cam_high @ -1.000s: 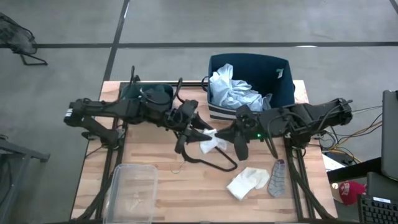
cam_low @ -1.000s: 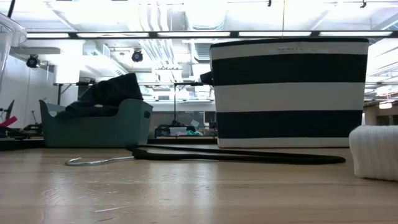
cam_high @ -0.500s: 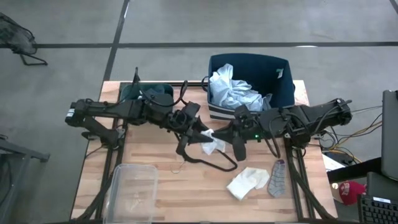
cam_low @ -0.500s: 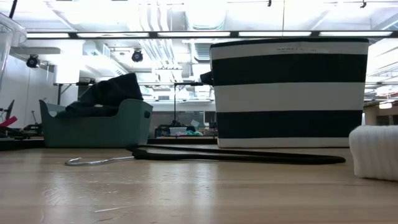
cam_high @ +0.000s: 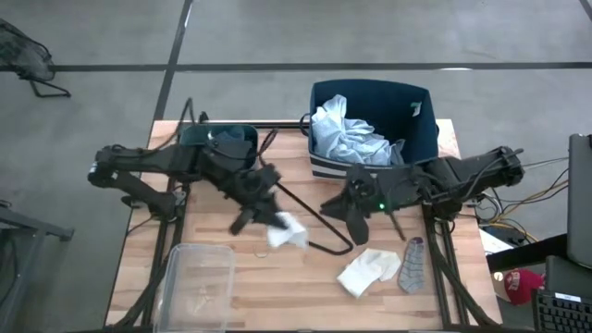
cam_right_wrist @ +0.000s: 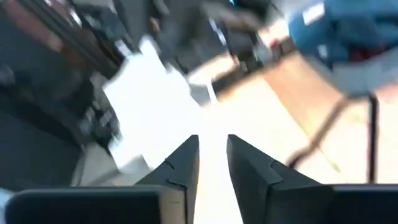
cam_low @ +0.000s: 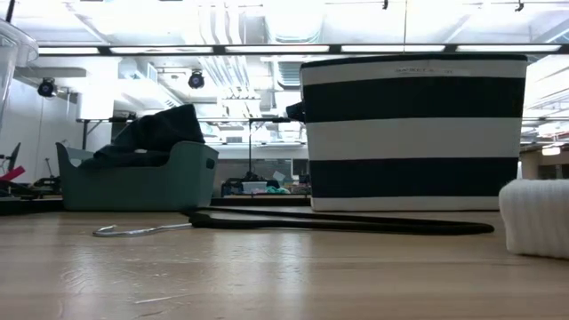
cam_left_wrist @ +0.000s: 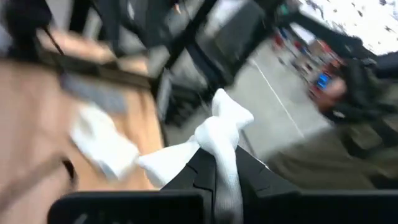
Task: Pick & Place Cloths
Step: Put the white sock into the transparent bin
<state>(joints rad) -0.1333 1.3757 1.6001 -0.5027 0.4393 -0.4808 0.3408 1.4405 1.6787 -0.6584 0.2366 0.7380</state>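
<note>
My left gripper [cam_high: 262, 215] is over the table's middle, shut on a small white sock [cam_high: 287, 232]. My right gripper [cam_high: 331, 209] stands to the sock's right, open and apart from it; its fingers show with a narrow gap [cam_right_wrist: 212, 163] and nothing between them. A white folded sock [cam_high: 369, 271] and a grey sock [cam_high: 413, 265] lie flat near the table's near right. Pale blue cloth [cam_high: 345, 135] lies in the left part of the navy striped bin [cam_high: 418, 137]. Black cloth [cam_low: 160, 132] sits in the teal bin [cam_low: 133, 182]. My left gripper pinches the white sock between its two fingers at one end [cam_left_wrist: 222, 167]. The rest of the sock sticks out past the fingertips [cam_left_wrist: 227, 121], bunched, and trails toward the table's near right in the high view. No part of it shows on the table in the low view.
A thin black wire hanger [cam_high: 310, 225] lies on the table between the two grippers, also in the low view as the hanger [cam_low: 338, 222]. A clear plastic tub [cam_high: 198, 287] stands at the near left corner. Bare wood [cam_high: 277, 287] lies between the tub and the socks.
The sock was between both grippers at the table's middle. My left gripper has swung toward the near left, turning as it went, and carried the sock with it; the sock has come away from my right gripper, which has stayed about where it was.
</note>
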